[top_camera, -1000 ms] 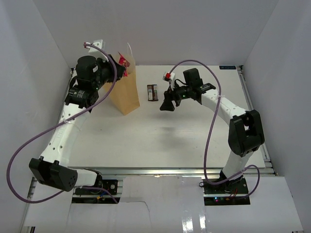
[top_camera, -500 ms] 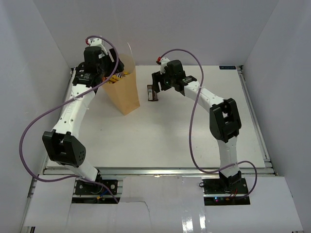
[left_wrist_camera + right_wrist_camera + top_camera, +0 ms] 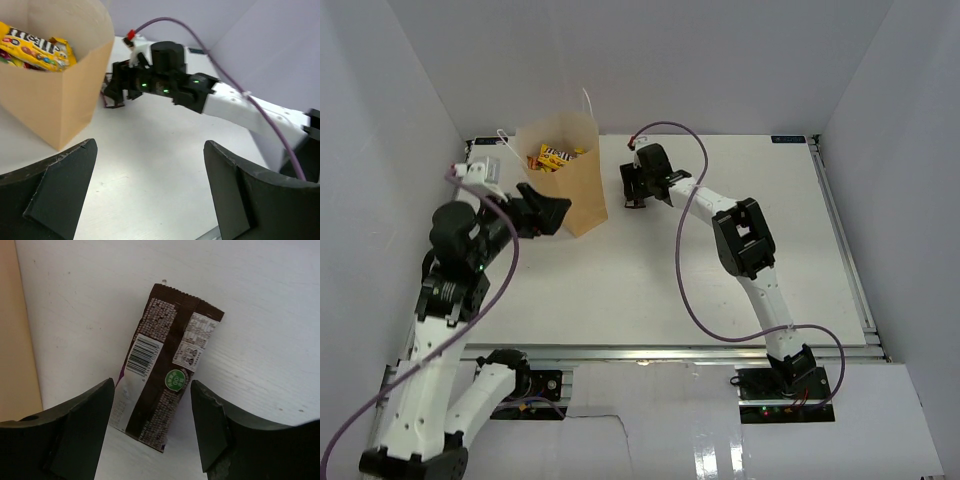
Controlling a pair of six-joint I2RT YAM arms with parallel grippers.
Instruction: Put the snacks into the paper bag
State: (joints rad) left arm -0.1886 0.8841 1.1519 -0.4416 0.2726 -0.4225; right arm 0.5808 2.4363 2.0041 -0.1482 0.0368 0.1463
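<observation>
The tan paper bag (image 3: 570, 190) stands upright at the back left, with a yellow packet (image 3: 553, 157) and other snacks showing inside its mouth. My left gripper (image 3: 552, 214) hangs open and empty just left of the bag's near side. In the left wrist view the bag (image 3: 55, 105) and its yellow packet (image 3: 37, 47) are at upper left, and my left gripper (image 3: 150, 185) spans bare table. A dark brown bar (image 3: 165, 370) lies flat on the table right of the bag. My right gripper (image 3: 152, 410) is open, low over it, a finger on each side.
White walls close in the table on the left, back and right. The right arm (image 3: 225, 100) reaches across from the right, its purple cable looping above it. The bag's wall (image 3: 15, 340) is close to the left of the right gripper.
My left gripper opened over the bag, then pulled back toward the near left, empty. The right arm swung left and came down over the brown bar.
</observation>
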